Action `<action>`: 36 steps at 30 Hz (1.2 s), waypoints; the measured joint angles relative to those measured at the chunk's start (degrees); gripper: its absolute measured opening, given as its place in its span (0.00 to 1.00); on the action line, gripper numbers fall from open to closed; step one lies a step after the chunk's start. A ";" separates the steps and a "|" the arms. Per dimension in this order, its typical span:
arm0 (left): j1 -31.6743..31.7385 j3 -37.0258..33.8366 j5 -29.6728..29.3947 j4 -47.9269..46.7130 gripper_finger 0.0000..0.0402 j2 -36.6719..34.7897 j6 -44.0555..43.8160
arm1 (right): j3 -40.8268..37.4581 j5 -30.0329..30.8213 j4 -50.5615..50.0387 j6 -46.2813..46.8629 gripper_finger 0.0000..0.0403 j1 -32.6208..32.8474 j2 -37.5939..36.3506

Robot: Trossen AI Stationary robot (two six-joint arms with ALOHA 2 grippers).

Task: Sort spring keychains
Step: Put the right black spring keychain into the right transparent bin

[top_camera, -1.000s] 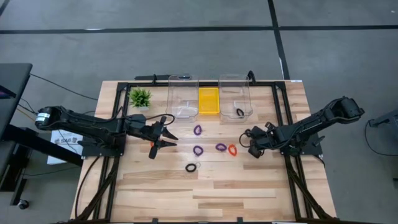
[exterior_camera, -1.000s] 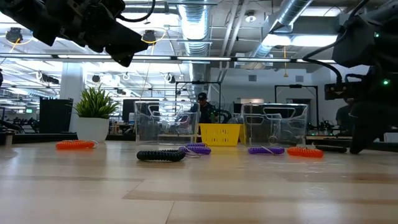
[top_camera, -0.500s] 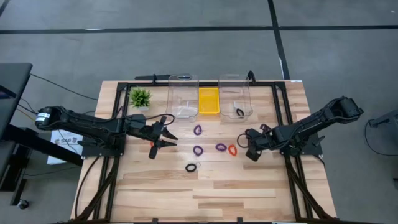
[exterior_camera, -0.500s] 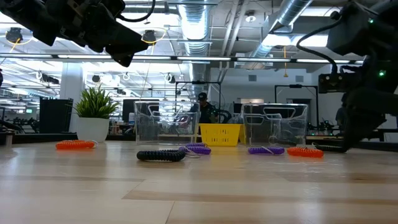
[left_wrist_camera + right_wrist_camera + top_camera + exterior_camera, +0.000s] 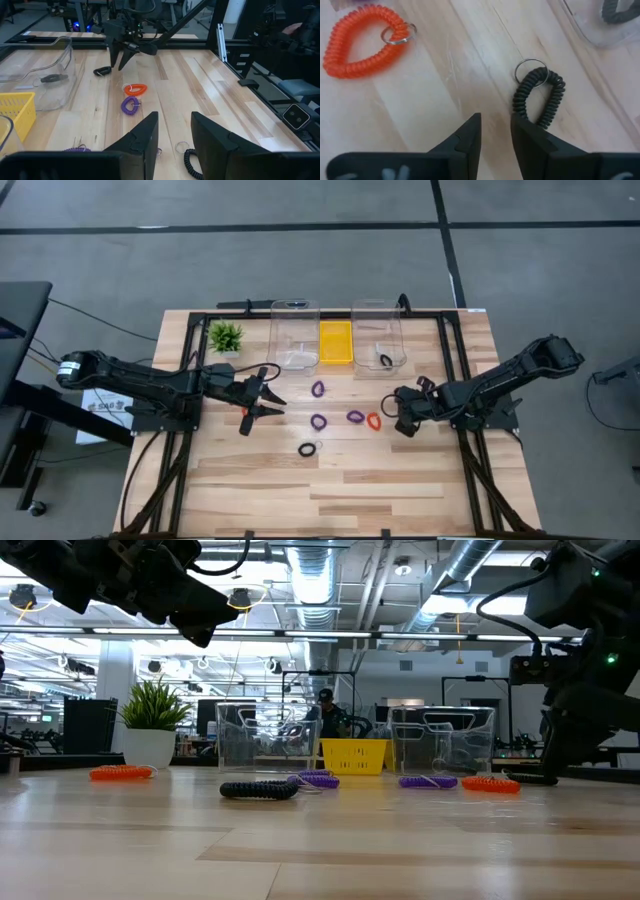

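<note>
The step in hand is judged to be the approach for a pick. The right claw [image 5: 398,423] is held low at right of centre in the high view, just right of a red-orange keychain [image 5: 373,421]. Its fingers are seen almost closed and empty in the right wrist view, with only a narrow gap between them. A black keychain [image 5: 540,96] lies on the surface [image 5: 400,480] directly ahead of those fingers, with the red-orange one at the upper left of that frame. The next move is judged to call for spreading the fingers, lowering over one coil, closing and lifting. The left claw [image 5: 262,401] is held at left of centre in the high view, slightly parted and empty. Further keychains lie mid-frame: three purple, [image 5: 317,389], [image 5: 319,421], [image 5: 355,417], and one black [image 5: 307,449]. Another black one [image 5: 386,361] rests in the right clear bin [image 5: 377,308]. The black coil by the right claw is masked in the high view. The low view shows a red-orange keychain [image 5: 121,773] at far left beside the plant pot [image 5: 150,747].
</note>
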 joint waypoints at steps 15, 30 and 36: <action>0.01 0.00 0.01 0.00 0.28 0.00 0.00 | 0.04 10.10 -0.22 -2.03 0.31 -0.01 -0.02; 0.00 0.00 0.00 0.02 0.28 0.00 0.00 | -0.08 10.01 -0.03 0.16 0.35 -0.01 0.09; 0.00 0.00 0.02 0.11 0.28 0.00 0.00 | -1.96 9.60 0.10 2.11 0.38 -1.38 0.09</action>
